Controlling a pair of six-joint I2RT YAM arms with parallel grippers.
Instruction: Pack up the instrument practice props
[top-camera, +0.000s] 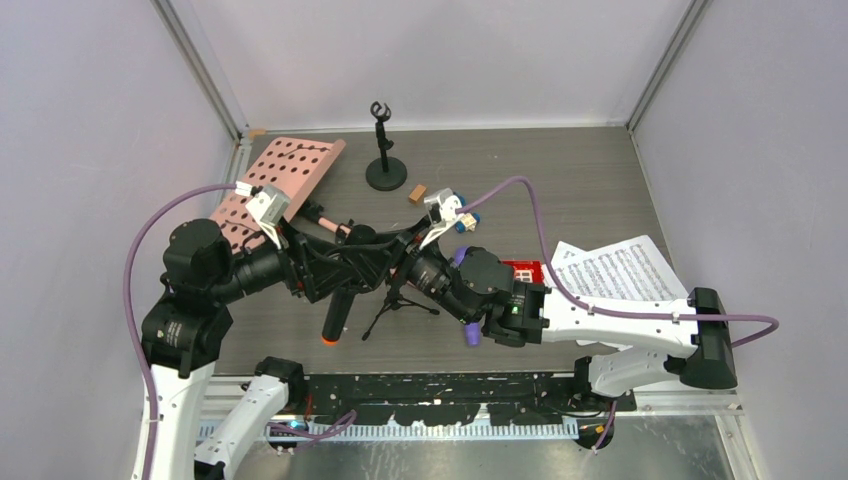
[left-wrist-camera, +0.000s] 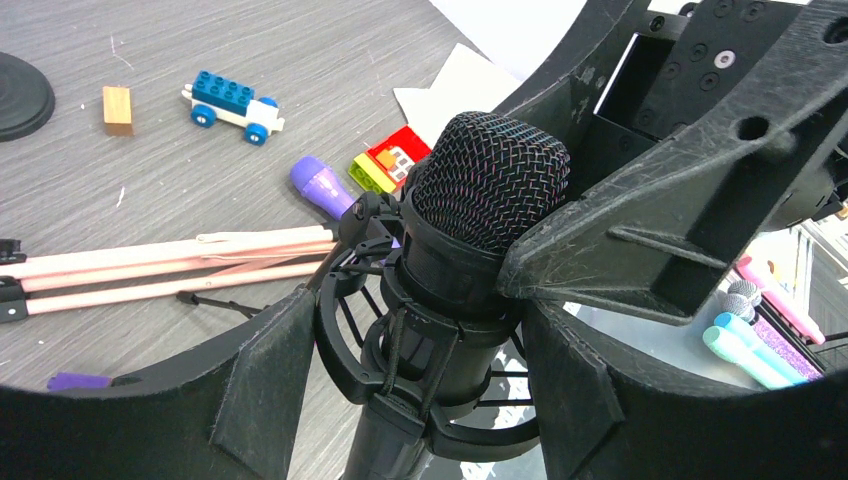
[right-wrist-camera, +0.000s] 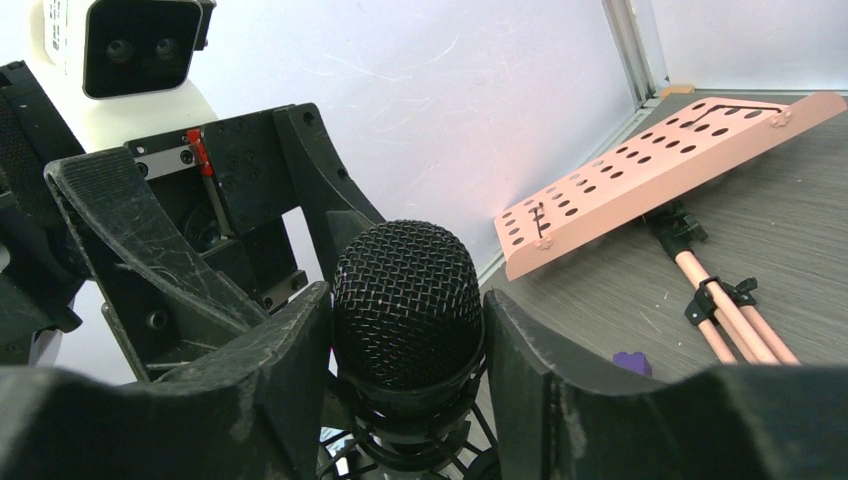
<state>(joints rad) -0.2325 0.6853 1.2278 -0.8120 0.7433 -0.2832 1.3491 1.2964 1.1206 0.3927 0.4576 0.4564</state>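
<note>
A black orange-tipped microphone (top-camera: 335, 315) sits in the shock ring of a tripod mic support (left-wrist-camera: 340, 320), tilted over the table. My left gripper (left-wrist-camera: 415, 330) is shut on that ring, one finger on each side. My right gripper (right-wrist-camera: 405, 310) is shut on the microphone's mesh head (right-wrist-camera: 405, 290). In the top view both grippers meet mid-table, left gripper (top-camera: 345, 258) and right gripper (top-camera: 405, 262). The pink sheet-music holder (top-camera: 285, 180) lies at the back left, legs (left-wrist-camera: 170, 265) folded. The purple-headed microphone (left-wrist-camera: 322, 185) lies beside them. White note sheets (top-camera: 615, 270) lie at the right. A second mic support (top-camera: 385, 170) stands at the back.
A blue toy car (left-wrist-camera: 232, 100) and a wooden block (left-wrist-camera: 117, 108) lie near the round-based support. Red and yellow bricks (left-wrist-camera: 390, 165) rest by the sheets, and a purple brick (right-wrist-camera: 632, 362) lies near the pink legs. Walls close the table on three sides.
</note>
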